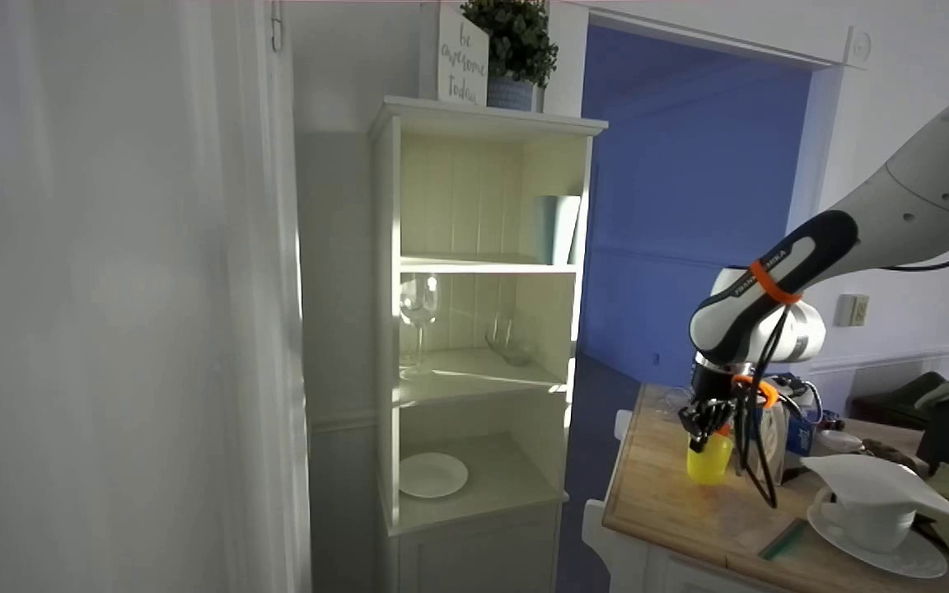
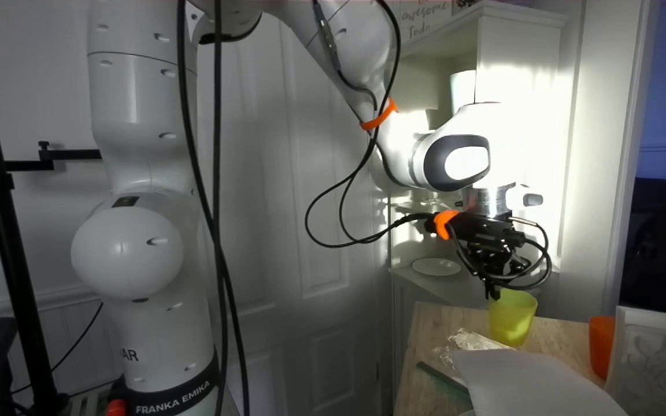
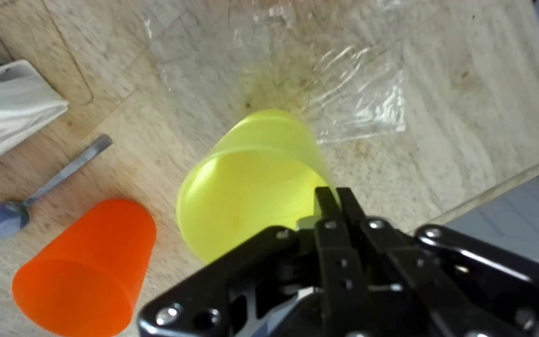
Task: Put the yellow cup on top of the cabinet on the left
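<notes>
the claw (image 3: pixel 336 193) is clenched on the rim of the yellow cup (image 3: pixel 251 199), one finger inside the wall and one outside. the cup is roughly upright over the wooden counter (image 1: pixel 657 494); whether its base touches the wood i cannot tell. in the wrist view, clear plastic film (image 3: pixel 339 89) spreads at one o'clock from that cup, a spoon (image 3: pixel 66 172) lies at nine and an orange cup (image 3: pixel 89 271), apart from the yellow one, at eight. in an exterior view, white crockery (image 1: pixel 870 527) stands at four o'clock from the yellow cup. farther off, at ten, is the cream-white cabinet (image 1: pixel 462 317), with a stemmed glass (image 1: pixel 419 303) on its middle shelf and a white plate (image 1: pixel 432 475) on the lower one. its top, at eleven, bears a lettered sign (image 1: pixel 463 66) and, at three o'clock from that, a potted plant (image 1: pixel 517 49).
</notes>
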Available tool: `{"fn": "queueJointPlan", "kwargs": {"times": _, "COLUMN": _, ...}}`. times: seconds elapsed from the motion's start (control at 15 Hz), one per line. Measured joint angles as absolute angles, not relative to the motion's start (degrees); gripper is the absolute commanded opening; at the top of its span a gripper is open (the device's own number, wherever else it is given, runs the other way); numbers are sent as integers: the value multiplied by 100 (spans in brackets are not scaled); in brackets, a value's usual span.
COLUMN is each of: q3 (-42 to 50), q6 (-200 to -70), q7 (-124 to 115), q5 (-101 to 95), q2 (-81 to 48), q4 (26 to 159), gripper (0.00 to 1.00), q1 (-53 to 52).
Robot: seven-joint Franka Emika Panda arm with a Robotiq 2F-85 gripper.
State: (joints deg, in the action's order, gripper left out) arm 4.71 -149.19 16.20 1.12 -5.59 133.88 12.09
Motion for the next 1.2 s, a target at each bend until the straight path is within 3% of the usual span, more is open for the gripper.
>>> {"fn": "queueJointPlan", "kwargs": {"times": 0.47, "q3": 413, "q6": -15285, "q7": 738, "q5": -744, "q2": 400, "q4": 14752, "gripper": 1, "q1": 703}}
{"fn": "queueJointPlan", "kwargs": {"times": 1.2, "q3": 292, "q6": -15269, "q7": 498, "q5": -748, "q2": 612, "q4": 14964, "gripper": 1, "q1": 496}}
